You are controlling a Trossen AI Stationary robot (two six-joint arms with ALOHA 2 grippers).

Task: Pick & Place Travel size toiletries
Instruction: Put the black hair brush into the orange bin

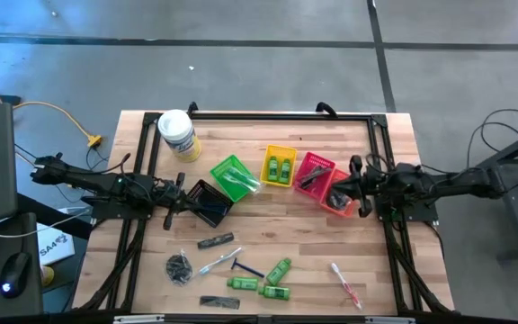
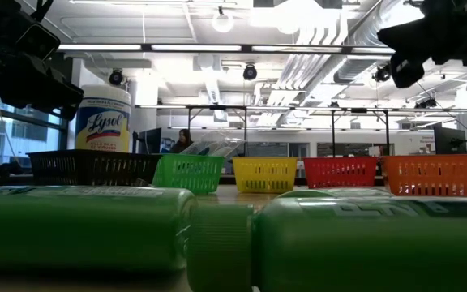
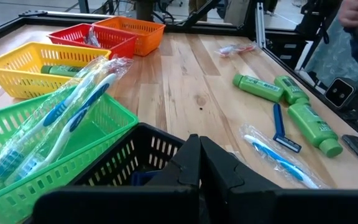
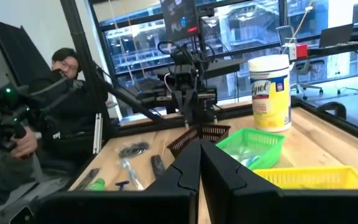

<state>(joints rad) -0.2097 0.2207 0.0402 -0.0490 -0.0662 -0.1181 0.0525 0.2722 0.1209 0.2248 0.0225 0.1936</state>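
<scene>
Toiletries (image 1: 241, 274) lie scattered at the bench's (image 1: 268, 216) six o'clock; left gripper (image 1: 171, 214) and right gripper (image 1: 353, 184) hover closed, holding nothing, over the baskets (image 1: 281, 173).

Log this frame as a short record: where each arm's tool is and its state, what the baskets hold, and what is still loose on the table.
left tool: shut, empty, beside the black basket
right tool: shut, empty, by the orange basket
green basket: wrapped toothbrushes
yellow basket: two green bottles
red basket: a dark item, unclear
loose on the table: green bottles, blue razor, combs, mesh bundle, wrapped toothbrushes
wipes tub: upright, back left
</scene>
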